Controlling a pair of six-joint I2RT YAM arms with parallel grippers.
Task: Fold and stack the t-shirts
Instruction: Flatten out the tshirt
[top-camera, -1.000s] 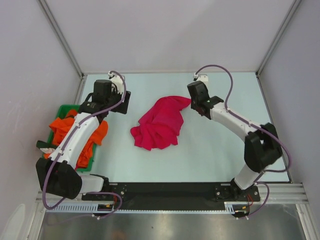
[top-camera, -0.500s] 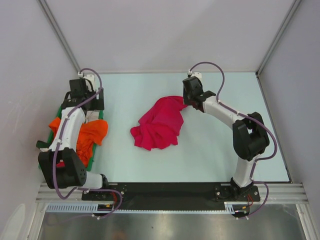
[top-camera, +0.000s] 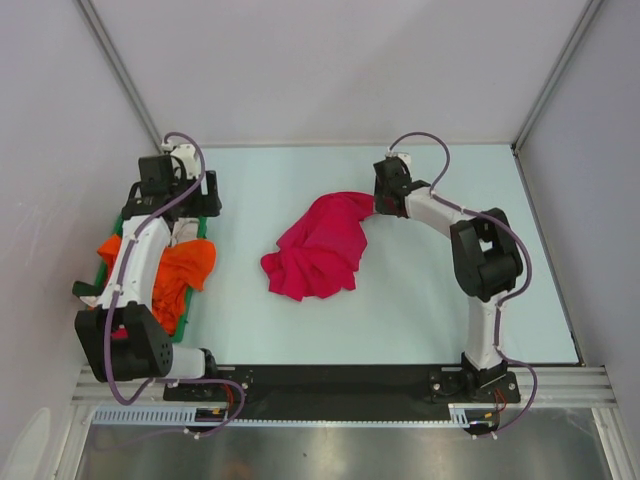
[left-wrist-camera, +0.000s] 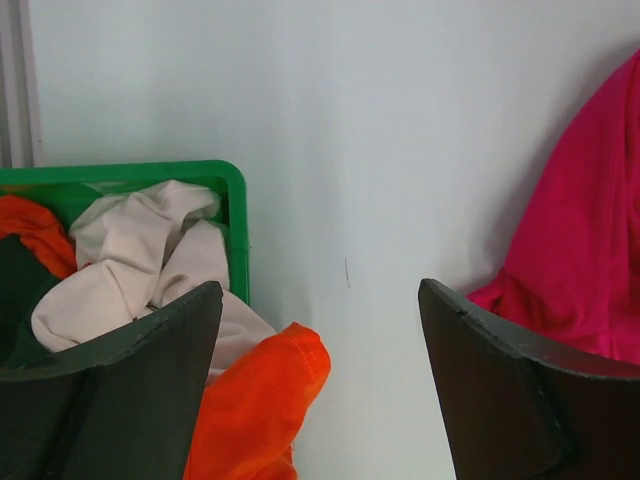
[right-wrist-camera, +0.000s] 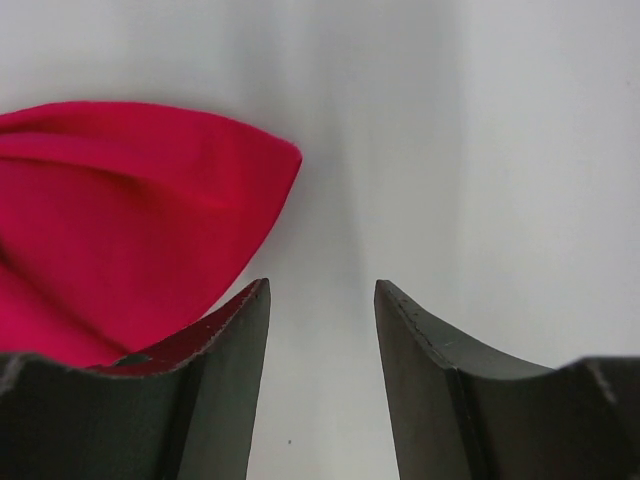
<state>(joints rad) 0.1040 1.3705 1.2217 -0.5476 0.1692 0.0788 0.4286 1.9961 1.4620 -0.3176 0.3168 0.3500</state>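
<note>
A crimson-pink t-shirt (top-camera: 318, 248) lies crumpled in the middle of the table. Its far right corner (right-wrist-camera: 130, 200) reaches up to my right gripper (top-camera: 384, 203). That gripper (right-wrist-camera: 320, 292) is open, with only bare table between its fingers; its left finger (right-wrist-camera: 215, 380) stands right at the shirt's edge. An orange t-shirt (top-camera: 182, 272) spills over the right wall of the green tray (top-camera: 127, 214) at the left. My left gripper (top-camera: 203, 198) hovers by the tray's far right corner. It (left-wrist-camera: 320, 300) is wide open and holds nothing; an orange fold (left-wrist-camera: 255, 400) lies by its left finger (left-wrist-camera: 130, 390).
A beige cloth (left-wrist-camera: 140, 265) lies in the green tray (left-wrist-camera: 150, 172) beside the orange one. The crimson-pink shirt's edge (left-wrist-camera: 590, 240) shows at the right of the left wrist view. Enclosure walls and posts (top-camera: 160, 150) border the table at the back and sides.
My left gripper has drawn back leftward from the table to the tray's far corner. The right arm has folded its elbow in, its gripper staying at the pink shirt's corner.
</note>
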